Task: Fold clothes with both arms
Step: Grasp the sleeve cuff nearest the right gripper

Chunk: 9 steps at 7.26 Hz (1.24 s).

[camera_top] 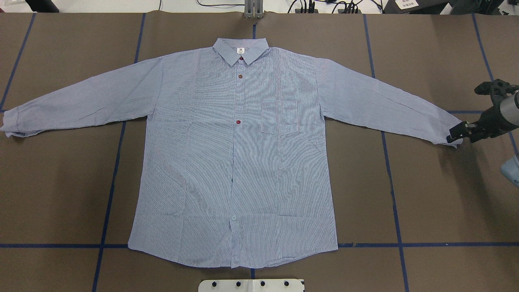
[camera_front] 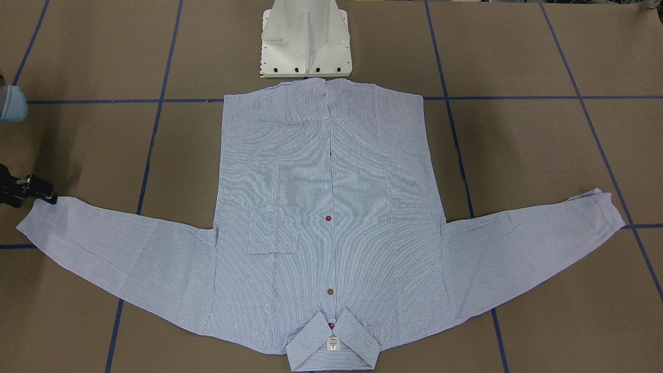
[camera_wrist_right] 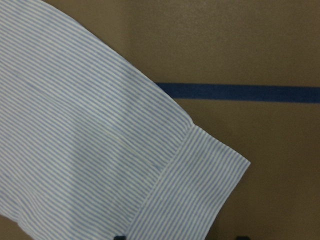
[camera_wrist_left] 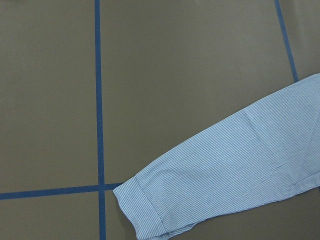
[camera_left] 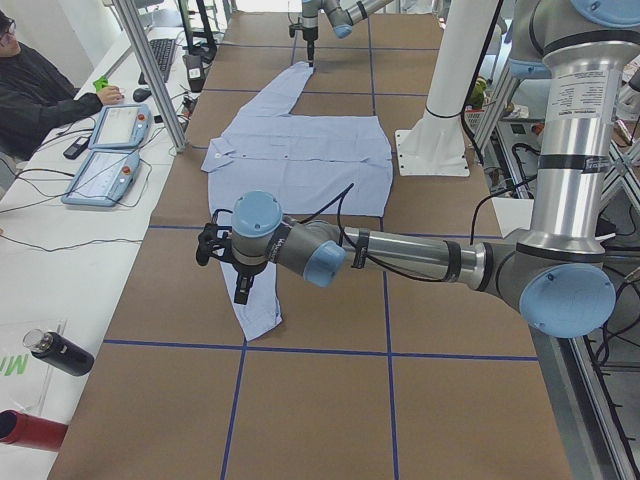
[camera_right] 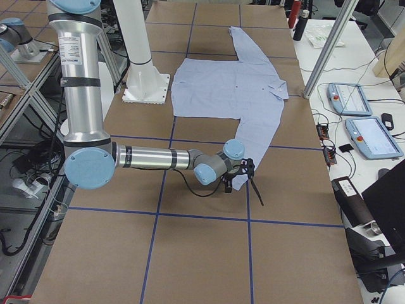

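Note:
The light blue-and-white striped shirt lies flat, front up and buttoned, with both sleeves spread; its collar is at the far side. My right gripper is low at the right sleeve's cuff. Its fingertips show wide apart at the wrist view's bottom edge, open and either side of the cuff. It also shows in the front view. My left gripper hangs above the left cuff. It shows only in the left side view, and it is open.
The white pedestal stands at the shirt's hem. Blue tape lines cross the brown table. An operator, teach pendants and bottles are at a side desk beyond the table's far edge.

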### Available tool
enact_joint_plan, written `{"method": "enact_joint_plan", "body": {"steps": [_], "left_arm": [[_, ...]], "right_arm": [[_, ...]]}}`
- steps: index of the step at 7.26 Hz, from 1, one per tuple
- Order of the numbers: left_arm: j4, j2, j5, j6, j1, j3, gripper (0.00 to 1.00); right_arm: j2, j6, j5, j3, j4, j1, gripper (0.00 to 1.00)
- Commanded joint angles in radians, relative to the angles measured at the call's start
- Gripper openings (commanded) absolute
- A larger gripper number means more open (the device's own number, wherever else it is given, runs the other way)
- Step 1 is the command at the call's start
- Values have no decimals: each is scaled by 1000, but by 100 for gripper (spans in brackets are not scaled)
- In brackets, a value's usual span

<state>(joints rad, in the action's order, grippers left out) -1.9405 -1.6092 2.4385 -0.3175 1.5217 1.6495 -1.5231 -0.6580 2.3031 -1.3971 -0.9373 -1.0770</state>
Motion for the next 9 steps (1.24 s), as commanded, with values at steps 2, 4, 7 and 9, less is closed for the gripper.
{"method": "enact_joint_plan", "body": {"steps": [2, 4, 7, 9], "left_arm": [[0, 0, -4, 0, 0, 0, 99], [0, 0, -6, -3, 0, 0, 99], [0, 0, -6, -6, 0, -2, 99], [0, 0, -6, -8, 0, -2, 99]], "right_arm": [[9, 0, 1, -2, -2, 6, 65], [12, 0, 1, -2, -2, 6, 49], [12, 1, 1, -3, -3, 6, 16], [14, 1, 1, -11, -2, 5, 0]]}}
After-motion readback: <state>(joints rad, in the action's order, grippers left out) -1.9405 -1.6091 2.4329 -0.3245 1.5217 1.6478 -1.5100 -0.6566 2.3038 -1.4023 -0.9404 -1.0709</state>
